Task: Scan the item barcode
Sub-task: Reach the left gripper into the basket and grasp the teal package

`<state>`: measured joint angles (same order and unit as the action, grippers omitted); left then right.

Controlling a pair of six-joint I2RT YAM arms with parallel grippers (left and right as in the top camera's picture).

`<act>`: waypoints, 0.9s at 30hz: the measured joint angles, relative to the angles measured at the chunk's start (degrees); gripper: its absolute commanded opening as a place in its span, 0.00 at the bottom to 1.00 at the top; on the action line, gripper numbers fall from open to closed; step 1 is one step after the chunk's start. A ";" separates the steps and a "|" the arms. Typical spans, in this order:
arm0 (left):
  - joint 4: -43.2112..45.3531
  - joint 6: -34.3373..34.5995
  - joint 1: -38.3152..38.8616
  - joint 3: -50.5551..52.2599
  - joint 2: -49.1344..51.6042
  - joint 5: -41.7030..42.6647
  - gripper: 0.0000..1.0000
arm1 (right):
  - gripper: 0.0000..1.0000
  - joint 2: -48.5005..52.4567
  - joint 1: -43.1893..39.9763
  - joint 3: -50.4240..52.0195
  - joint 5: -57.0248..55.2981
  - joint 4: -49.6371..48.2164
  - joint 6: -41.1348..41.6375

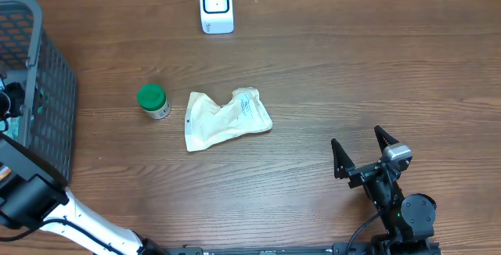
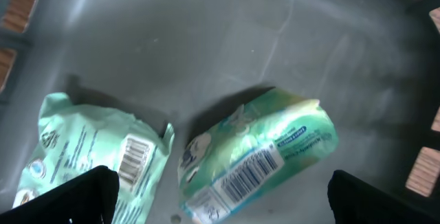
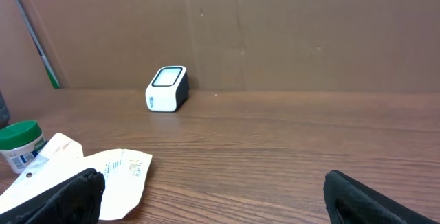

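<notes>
Since the rounded green packet (image 2: 258,159) lies below my left jaws in the basket (image 2: 206,38), with a flatter packet (image 2: 96,155) just beside one finger, closing off-centre could snag both or crease the barcode. Left and right jaws stand spread wide, holding and touching nothing.
</notes>
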<state>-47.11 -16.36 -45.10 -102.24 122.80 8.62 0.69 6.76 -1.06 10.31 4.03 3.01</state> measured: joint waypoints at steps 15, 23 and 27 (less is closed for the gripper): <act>3.50 -2.10 0.26 0.00 3.02 0.83 0.88 | 1.00 0.00 0.02 0.00 0.02 0.02 0.00; 5.20 -2.23 2.86 0.04 4.55 0.83 0.60 | 1.00 0.00 0.02 0.00 0.02 0.02 0.02; 5.29 -2.80 4.13 0.31 6.14 0.55 0.25 | 1.00 0.00 0.02 0.00 -0.02 0.00 -0.02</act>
<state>-41.82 -19.16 -40.97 -101.93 128.95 9.17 0.69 6.79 -1.06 10.28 4.03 2.98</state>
